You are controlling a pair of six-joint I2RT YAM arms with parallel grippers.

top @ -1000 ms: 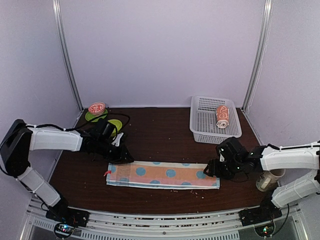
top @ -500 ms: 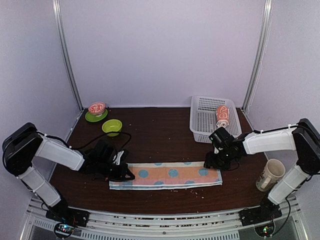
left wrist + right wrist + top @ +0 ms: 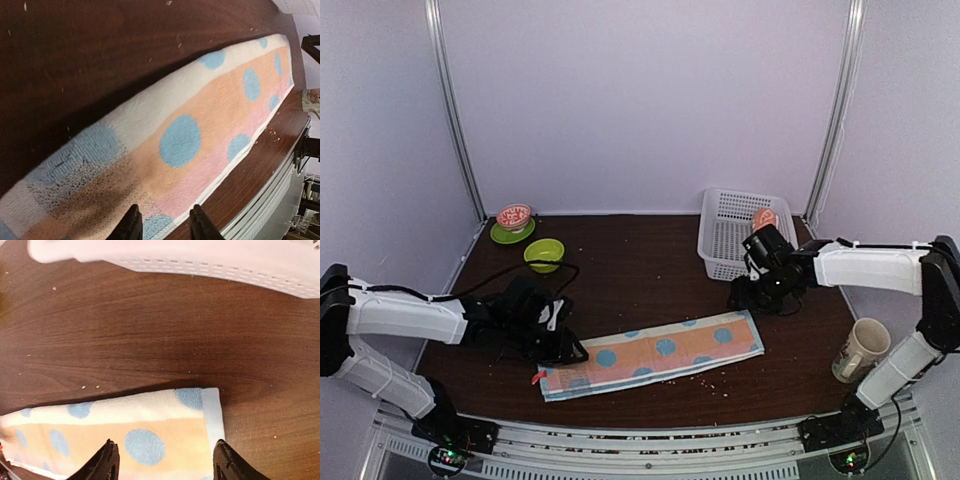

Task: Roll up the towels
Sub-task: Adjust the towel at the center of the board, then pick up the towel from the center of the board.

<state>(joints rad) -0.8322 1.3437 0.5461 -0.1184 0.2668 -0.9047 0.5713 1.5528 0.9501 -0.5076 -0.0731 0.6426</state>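
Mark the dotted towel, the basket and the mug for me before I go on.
dotted towel (image 3: pixel 655 352): top external view, middle of the flat strip.
basket (image 3: pixel 728 232): top external view, bare mesh floor.
mug (image 3: pixel 861 349): top external view, its side wall.

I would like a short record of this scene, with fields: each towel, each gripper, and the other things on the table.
dotted towel: folded into a long strip, flat and slanted on the table, not yet rolled
orange towel: rolled, in the basket, partly hidden
left gripper: open a little, over the strip's left end
right gripper: open wide, at the strip's right end
other things: mug, green bowl
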